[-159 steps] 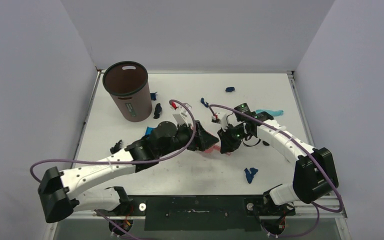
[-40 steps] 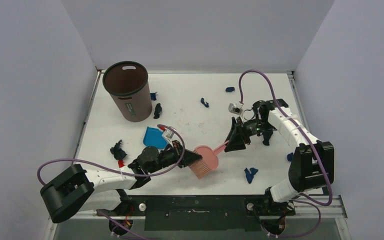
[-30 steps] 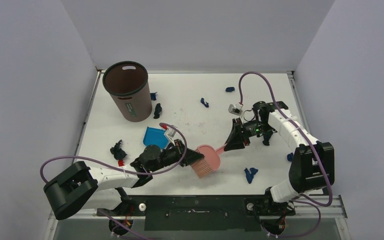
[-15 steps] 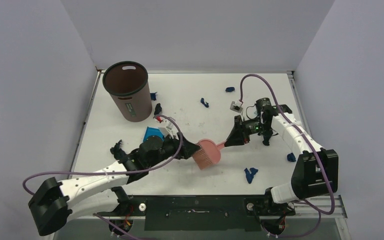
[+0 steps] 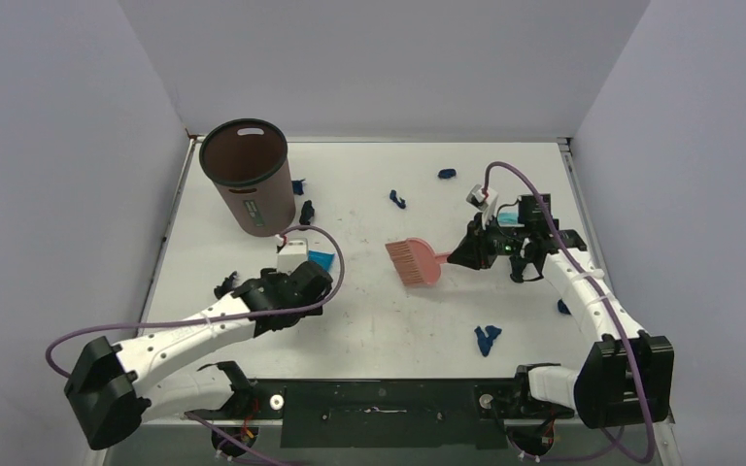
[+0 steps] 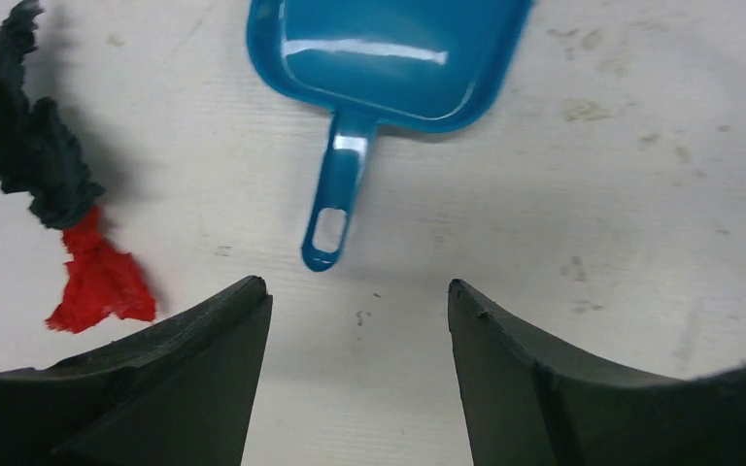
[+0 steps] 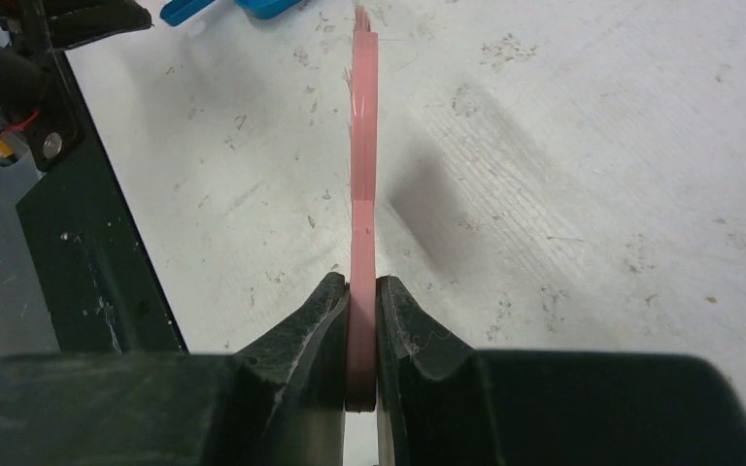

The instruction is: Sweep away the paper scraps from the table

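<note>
Paper scraps (image 5: 487, 338) lie scattered across the worktop (image 5: 369, 330), well apart. Our right end effector (image 7: 361, 291) pinches the pink brush (image 5: 416, 262) by its thin handle; our left end effector (image 6: 359, 301) gapes empty beside the dustpan (image 6: 389, 58). With the dustpan unbraced, we judge a sweep may shove it aside, or twist the brush in its grip.

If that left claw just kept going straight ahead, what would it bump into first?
Probably the handle of the blue dustpan, which lies on the table just ahead of the open left gripper.
</note>
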{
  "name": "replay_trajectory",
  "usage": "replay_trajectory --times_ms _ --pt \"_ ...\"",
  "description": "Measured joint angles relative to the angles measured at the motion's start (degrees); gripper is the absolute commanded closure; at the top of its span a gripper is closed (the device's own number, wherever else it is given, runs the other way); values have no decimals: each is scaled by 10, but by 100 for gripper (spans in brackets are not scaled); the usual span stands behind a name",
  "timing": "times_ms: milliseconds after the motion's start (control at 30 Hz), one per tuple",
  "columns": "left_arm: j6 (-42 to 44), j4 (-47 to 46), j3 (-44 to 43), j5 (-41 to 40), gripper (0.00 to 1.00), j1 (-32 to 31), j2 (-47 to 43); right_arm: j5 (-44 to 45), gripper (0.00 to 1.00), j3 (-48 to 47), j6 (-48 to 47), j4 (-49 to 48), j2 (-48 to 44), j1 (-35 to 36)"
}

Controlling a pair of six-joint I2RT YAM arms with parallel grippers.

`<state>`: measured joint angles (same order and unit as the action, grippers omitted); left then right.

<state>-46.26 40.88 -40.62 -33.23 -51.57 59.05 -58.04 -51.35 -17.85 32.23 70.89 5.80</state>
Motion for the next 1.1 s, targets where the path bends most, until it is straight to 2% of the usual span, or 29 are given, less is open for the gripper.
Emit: replay_trajectory --times_ms 67,167,433,567,733,900,1100 --pt "3 28 -6 -16 35 14 47 0 95 5 6 -9 -5 -8" --pt "19 33 -4 -9 34 29 71 -1 95 8 11 -13 -11 -12" --pt "55 -38 21 44 38 88 56 1 95 27 12 -19 -44 -12" --pt "66 -72 28 67 36 124 59 3 95 29 10 -22 -61 -12" --pt "66 -84 19 75 36 153 116 1 95 40 10 -31 -78 -13" --pt "65 -113 32 106 48 165 131 1 94 45 9 -31 -76 -13" --pt "64 -143 51 127 60 145 131 0 94 45 6 -31 -76 -13"
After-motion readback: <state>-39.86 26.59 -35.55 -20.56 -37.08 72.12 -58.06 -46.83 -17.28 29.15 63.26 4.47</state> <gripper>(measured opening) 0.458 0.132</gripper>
